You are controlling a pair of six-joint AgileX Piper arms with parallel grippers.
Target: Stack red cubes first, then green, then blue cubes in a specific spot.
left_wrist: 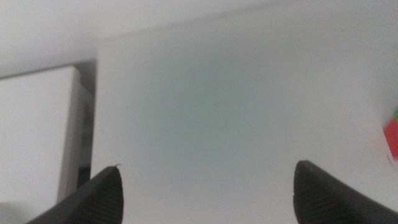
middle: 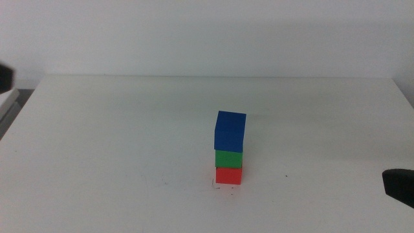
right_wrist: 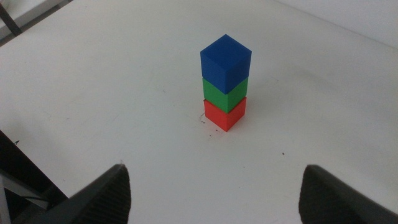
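Observation:
A three-cube tower stands right of the table's middle: the red cube (middle: 229,175) at the bottom, the green cube (middle: 229,159) on it and the blue cube (middle: 230,131) on top, turned slightly off square. Tiny dark marks of the specific spot (middle: 223,186) peek out at the red cube's base. My right gripper (right_wrist: 214,196) is open and empty, well back from the tower (right_wrist: 225,84); its dark tip (middle: 400,186) shows at the right edge. My left gripper (left_wrist: 205,196) is open and empty, far to the left, with a red sliver (left_wrist: 392,135) at its view's edge.
The white table (middle: 129,142) runs to a far edge under a pale wall. Beyond its left edge sit a grey-white surface (left_wrist: 37,124) and a dark gap. A dark part of the left arm (middle: 4,76) shows at the picture's left side.

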